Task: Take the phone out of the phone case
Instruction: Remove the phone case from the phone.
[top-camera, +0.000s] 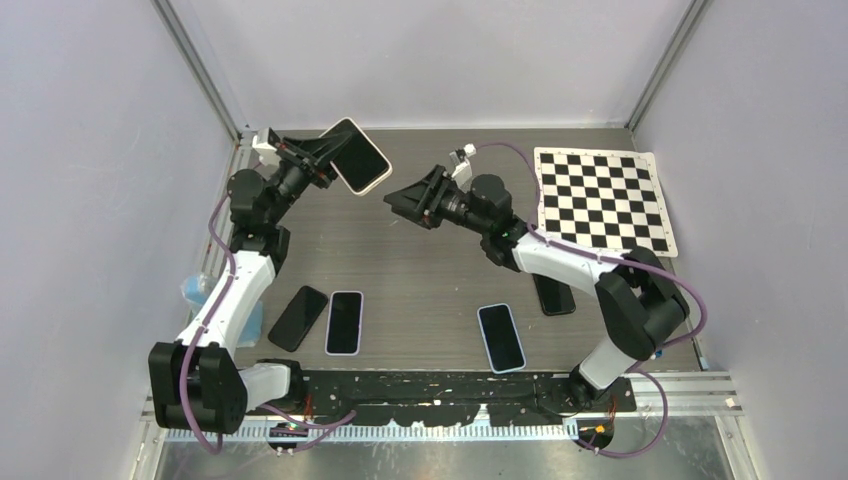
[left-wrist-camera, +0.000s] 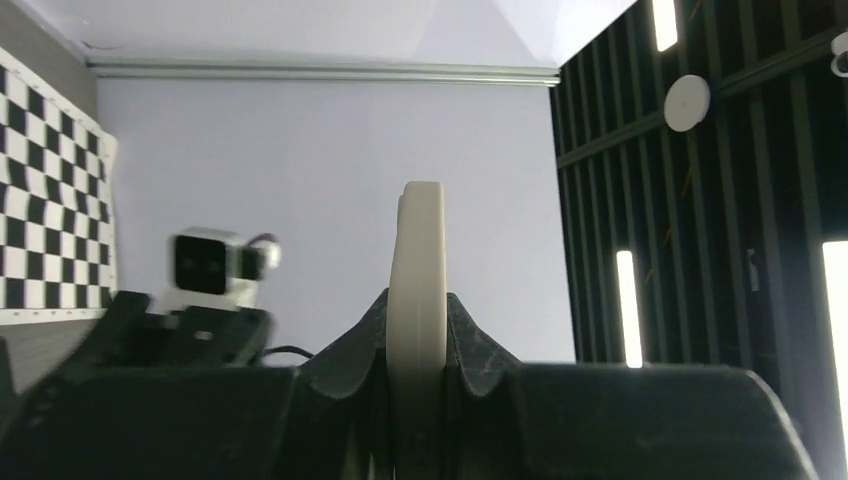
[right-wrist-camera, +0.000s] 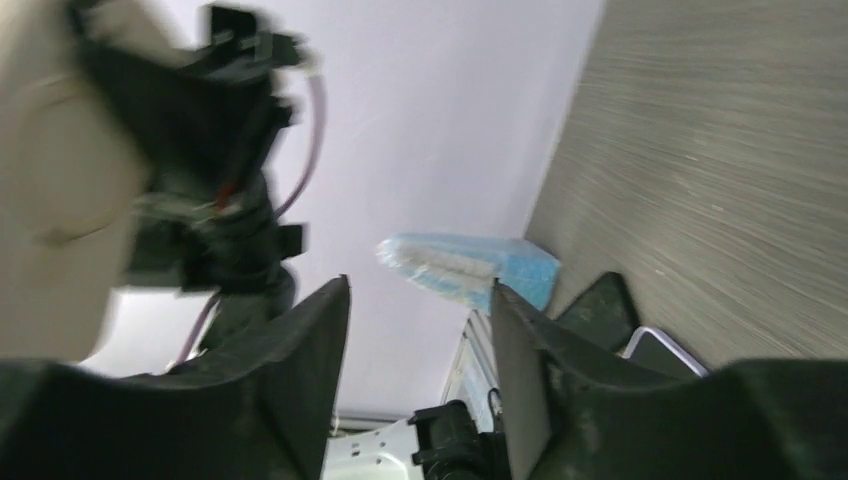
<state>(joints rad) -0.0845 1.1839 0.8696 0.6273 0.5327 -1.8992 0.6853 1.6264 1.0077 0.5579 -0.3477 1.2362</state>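
phone in case, held aloft at back left

item: phone (top-camera: 354, 152), dark screen, seated in a cream phone case (top-camera: 377, 180), tilted and raised above the far left of the table (top-camera: 420, 270).
holder: left gripper (top-camera: 333, 160), fingers (left-wrist-camera: 470, 345) clamped tight on one edge of the case, which shows edge-on in the left wrist view.
right gripper (top-camera: 393, 201): fingers (right-wrist-camera: 300, 360) spread apart, nothing between them; near the case, not touching it.
lying flat: black phone (top-camera: 298, 317), pale-rimmed phone (top-camera: 344, 322) just beside it, white-rimmed phone (top-camera: 501, 337), dark phone (top-camera: 553, 296) partly under the right arm.
other: checkerboard sheet (top-camera: 603, 198) at far right; blue packet (top-camera: 192, 290) at the left edge.
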